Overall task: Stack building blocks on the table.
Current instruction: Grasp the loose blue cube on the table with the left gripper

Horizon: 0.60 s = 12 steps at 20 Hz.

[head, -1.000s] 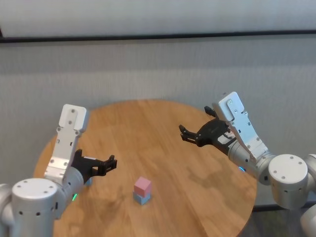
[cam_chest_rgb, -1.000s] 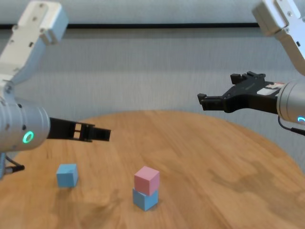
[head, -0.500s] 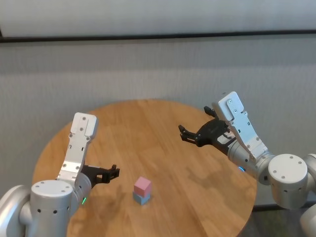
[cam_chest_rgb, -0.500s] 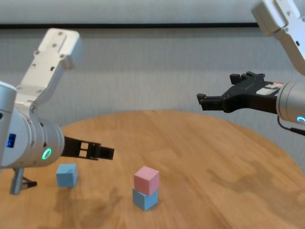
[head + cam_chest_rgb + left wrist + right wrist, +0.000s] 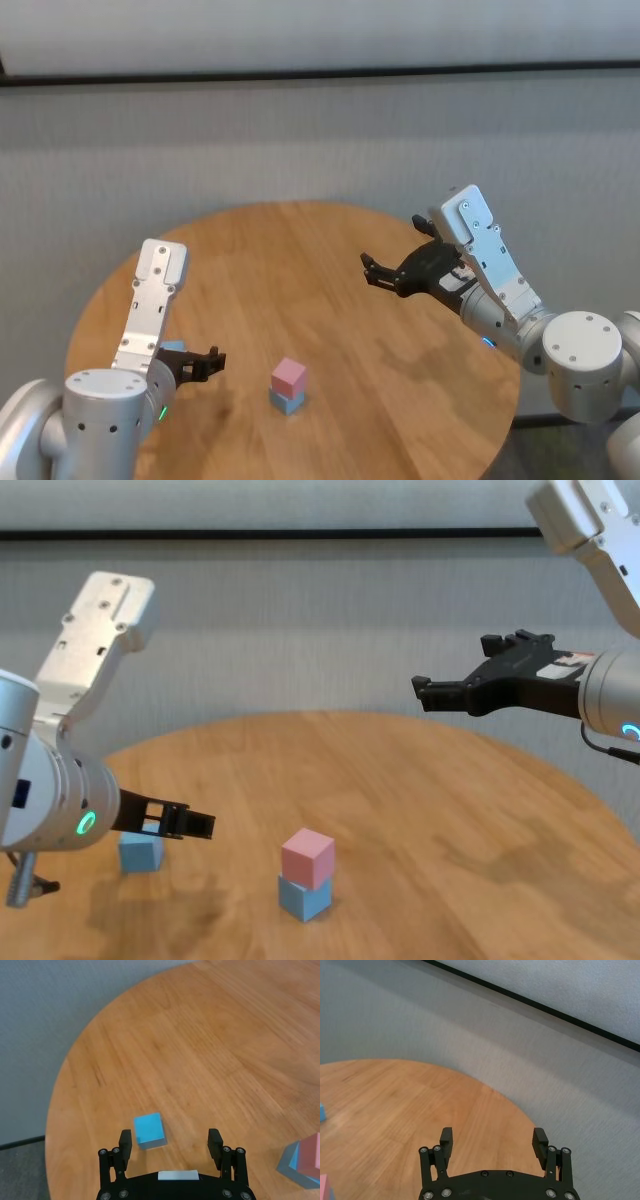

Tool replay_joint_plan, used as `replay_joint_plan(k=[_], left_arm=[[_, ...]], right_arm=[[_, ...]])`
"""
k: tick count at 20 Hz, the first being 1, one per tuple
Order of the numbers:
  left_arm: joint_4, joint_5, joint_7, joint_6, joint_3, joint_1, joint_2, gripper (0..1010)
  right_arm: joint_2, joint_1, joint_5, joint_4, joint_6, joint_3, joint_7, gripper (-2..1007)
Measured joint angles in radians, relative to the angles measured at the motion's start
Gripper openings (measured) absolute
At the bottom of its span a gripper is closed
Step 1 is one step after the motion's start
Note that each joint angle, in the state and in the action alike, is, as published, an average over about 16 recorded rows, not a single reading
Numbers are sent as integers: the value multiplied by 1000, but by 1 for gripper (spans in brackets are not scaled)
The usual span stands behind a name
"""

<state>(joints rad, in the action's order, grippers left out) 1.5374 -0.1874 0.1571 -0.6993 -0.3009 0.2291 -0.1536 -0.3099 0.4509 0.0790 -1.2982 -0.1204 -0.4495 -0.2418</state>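
Blocks first: a pink block sits on a blue block at the lower centre of the chest view, a two-high stack on the round bench. The loose blue block lies at the lower left of that view, partly hidden behind my left arm, well apart from the stack.

My left tool hovers low over this block with its jaws spread wide and nothing between them (in the left wrist view the block lies nearer one finger than the other). My right tool hangs high at the right of the chest view, also spread and empty, far from any block.

Judging by this, the step in hand is the approach to the third block. The next move calls for centring my left tool over it, lowering until the fingers straddle it, then closing, lifting and carrying it to set it squarely on the pink block without nudging the stack.
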Motion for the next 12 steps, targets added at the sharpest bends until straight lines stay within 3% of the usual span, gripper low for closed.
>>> replay_joint_plan(k=[12], left_arm=[[-65,27,1,4,16,23,24,999]], right_arm=[[0,0,1,0,-1,-1,0,1001]])
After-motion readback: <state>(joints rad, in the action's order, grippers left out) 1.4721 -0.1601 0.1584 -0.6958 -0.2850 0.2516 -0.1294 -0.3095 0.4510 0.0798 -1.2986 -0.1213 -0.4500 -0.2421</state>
